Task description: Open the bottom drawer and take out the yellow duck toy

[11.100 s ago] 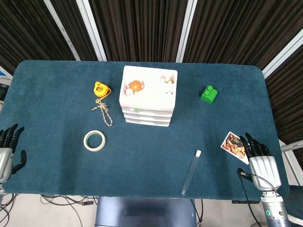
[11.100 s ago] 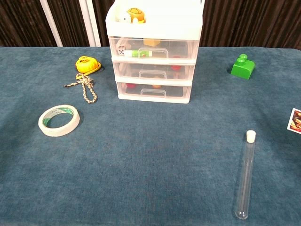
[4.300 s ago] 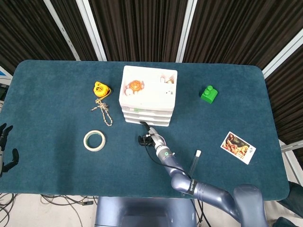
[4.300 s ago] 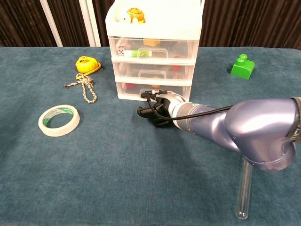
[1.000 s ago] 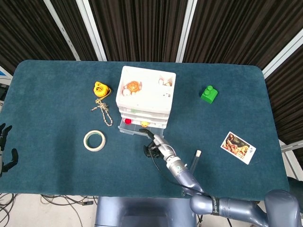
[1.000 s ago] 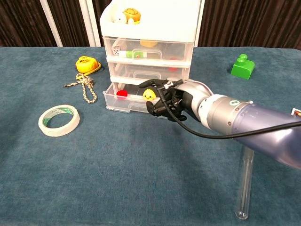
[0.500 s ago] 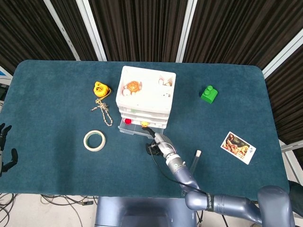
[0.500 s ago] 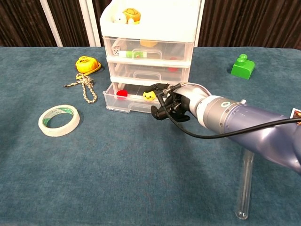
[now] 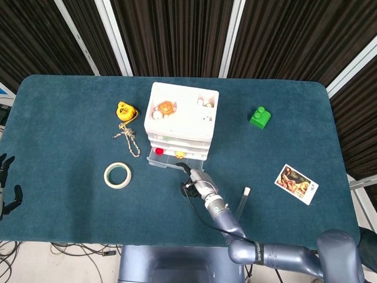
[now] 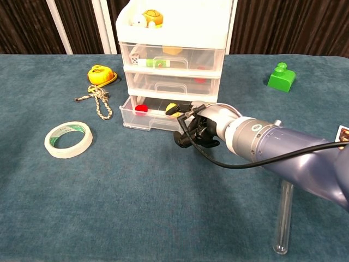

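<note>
The white drawer unit [image 9: 182,115] [image 10: 180,57] stands mid-table with its bottom drawer [image 9: 166,163] [image 10: 148,118] pulled out. Inside that drawer lie the yellow duck toy [image 9: 179,155] [image 10: 171,108] and a red piece [image 10: 141,108]. My right hand [image 9: 194,180] [image 10: 195,131] hovers at the drawer's front right corner with its fingers curled in and nothing in them; it partly hides the duck's right side. My left hand [image 9: 6,183] hovers at the table's far left edge, fingers apart and empty.
A tape roll [image 9: 118,175] [image 10: 68,139] lies left of the drawers, with a yellow tape measure [image 9: 125,111] [image 10: 100,73] and rope behind it. A glass test tube [image 9: 240,206] [image 10: 283,210] lies under my right forearm. A green block [image 9: 258,117] [image 10: 281,76] and a picture card [image 9: 296,184] sit to the right.
My right hand has moved down and across to the open drawer's front, fingers curling in. The duck stays in the drawer. The left hand has moved slightly left.
</note>
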